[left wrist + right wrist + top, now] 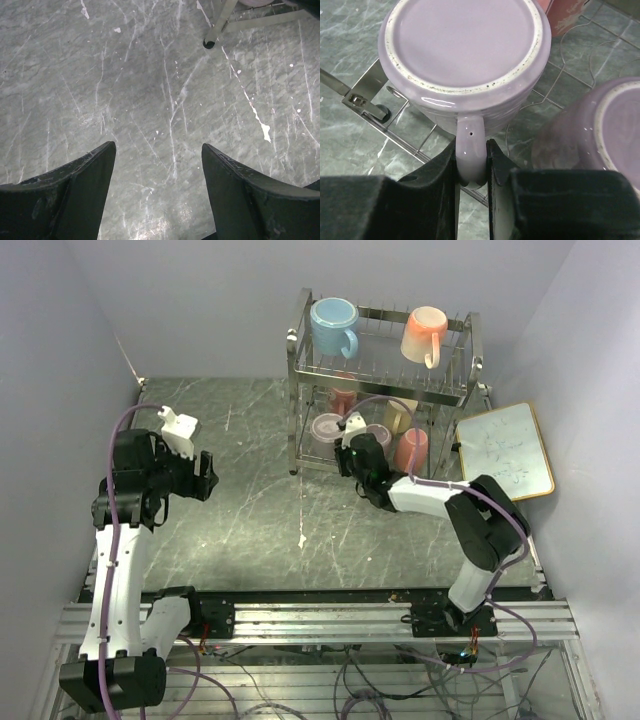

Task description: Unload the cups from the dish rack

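1. Mauve glazed mug [465, 50], base up, on the chrome wire dish rack's [293, 390] lower tier, by the surface's [250, 510] far edge.
2. Its looped handle points at the right pincer [471, 165], which clamps it.
3. Over bare veined stone, the left pincer [157, 150] gapes wide.

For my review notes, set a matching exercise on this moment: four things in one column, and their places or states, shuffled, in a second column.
Column 1
1. light blue mug
2. peach mug
3. mauve mug
4. left gripper

Column 2
A. open, over the table, holding nothing
B. top tier of the dish rack, right side in the top view
C. upside down, handle pinched by the right gripper
D. top tier, left side in the top view

Pairs: 1-D, 2-B, 3-C, 4-A
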